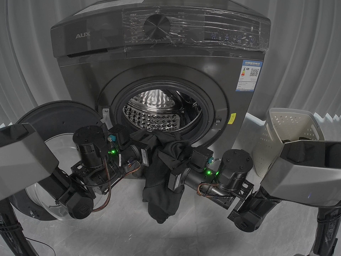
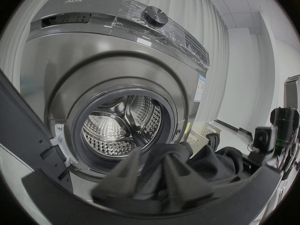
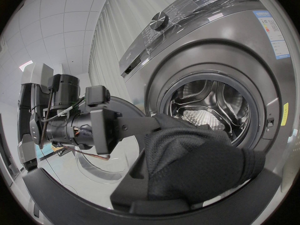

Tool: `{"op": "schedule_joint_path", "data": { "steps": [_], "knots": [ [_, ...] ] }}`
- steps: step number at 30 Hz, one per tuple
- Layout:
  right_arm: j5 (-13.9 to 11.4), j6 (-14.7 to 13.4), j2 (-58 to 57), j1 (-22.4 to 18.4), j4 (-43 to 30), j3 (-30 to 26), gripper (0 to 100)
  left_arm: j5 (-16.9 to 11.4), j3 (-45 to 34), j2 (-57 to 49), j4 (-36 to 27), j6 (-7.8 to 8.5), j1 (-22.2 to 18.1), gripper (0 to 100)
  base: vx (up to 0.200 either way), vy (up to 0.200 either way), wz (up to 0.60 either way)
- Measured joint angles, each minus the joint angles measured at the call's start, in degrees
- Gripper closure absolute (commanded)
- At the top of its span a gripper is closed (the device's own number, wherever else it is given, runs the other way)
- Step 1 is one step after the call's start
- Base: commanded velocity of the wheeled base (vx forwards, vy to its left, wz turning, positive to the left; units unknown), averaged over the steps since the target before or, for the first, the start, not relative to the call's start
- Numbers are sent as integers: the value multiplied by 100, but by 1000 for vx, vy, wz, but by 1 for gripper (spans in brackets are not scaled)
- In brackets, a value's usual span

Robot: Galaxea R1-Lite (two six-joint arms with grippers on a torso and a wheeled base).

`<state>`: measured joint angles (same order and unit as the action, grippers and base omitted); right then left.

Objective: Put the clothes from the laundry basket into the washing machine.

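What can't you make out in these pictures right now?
- Inside of the laundry basket: head view, the right arm covers its lower part, so leftover clothes can't be judged.
- Lower front of the drum: head view, the black garment hangs across it.
- Symbols on the control panel: head view, too small, under crinkled film.

There is one washing machine [image 1: 160, 64]. It has one round door [image 1: 53, 120], one shiny drum [image 1: 156, 112], one round knob [image 1: 157, 26] and two stickers: one blue sticker [image 1: 248, 75] and one yellow sticker [image 1: 231, 118]. There are black clothes [image 1: 163, 182]. There is one laundry basket [image 1: 280, 125]. There are two hands: the left hand [image 1: 154, 147] and the right hand [image 1: 177, 171].
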<state>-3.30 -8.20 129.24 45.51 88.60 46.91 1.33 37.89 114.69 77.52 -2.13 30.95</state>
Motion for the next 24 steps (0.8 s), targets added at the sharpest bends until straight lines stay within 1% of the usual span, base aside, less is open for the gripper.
{"op": "schedule_joint_path", "data": {
  "steps": [4, 7, 9, 13, 19, 24],
  "knots": [
    [0, 6, -28, -107, -33, 33, 100, 9, -272, 33, 78, 28, -17, 0, 0, 0, 0],
    [5, 13, -33, -207, -121, 99, 100, 15, -564, 15, 177, 112, -22, 0, 0, 0, 0],
    [2, 20, -39, -276, -13, 215, 100, -24, -879, 9, 122, 200, 16, 0, 0, 0, 0],
    [2, 33, -37, -356, -74, 330, 100, -54, -1237, 48, 440, 297, 82, 0, 0, 0, 0],
    [0, 52, -37, -325, -195, 452, 100, -104, -1342, 301, 640, 333, 250, 0, 0, 0, 0],
    [0, 57, -41, -245, -213, 499, 100, -133, -1063, 592, 757, 328, 291, 0, 0, 0, 0]
  ]
}}
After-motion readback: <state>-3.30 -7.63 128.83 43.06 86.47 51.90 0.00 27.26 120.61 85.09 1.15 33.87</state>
